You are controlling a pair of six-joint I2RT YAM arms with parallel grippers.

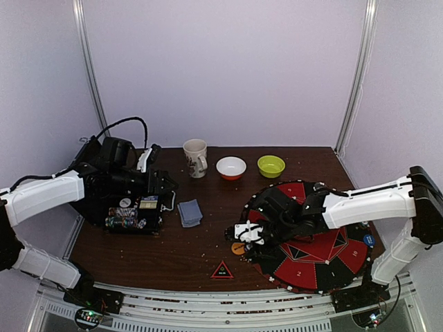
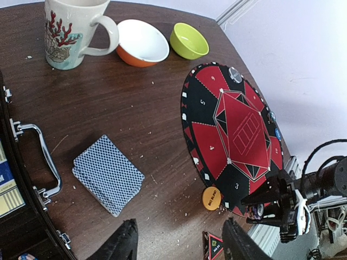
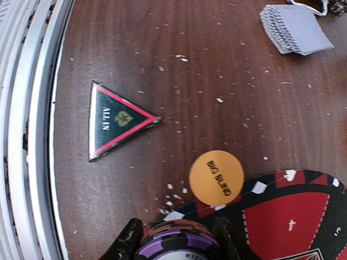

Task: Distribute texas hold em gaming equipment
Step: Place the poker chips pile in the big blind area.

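A deck of blue-grey-backed cards (image 1: 190, 212) (image 2: 107, 174) (image 3: 295, 28) lies on the brown table. An orange "BIG BLIND" disc (image 1: 238, 248) (image 2: 212, 198) (image 3: 216, 177) overlaps the near-left rim of the round red-and-black board (image 1: 325, 245) (image 2: 238, 130). A black triangular marker edged red (image 1: 221, 270) (image 3: 116, 120) lies near the front edge. My right gripper (image 1: 240, 234) (image 3: 176, 238) is shut on a stack of purple and orange poker chips (image 3: 176, 246) over the board's rim. A blue disc (image 1: 368, 241) sits on the board's right. My left gripper (image 1: 165, 184) (image 2: 181, 244) is open and empty, above the table beside the deck.
An open black case (image 1: 128, 207) with chips stands at the left; its handle (image 2: 38, 157) shows in the left wrist view. A cream mug (image 1: 196, 158) (image 2: 70, 30), a white bowl (image 1: 231, 167) (image 2: 142, 42) and a green bowl (image 1: 270, 166) (image 2: 188, 40) stand at the back.
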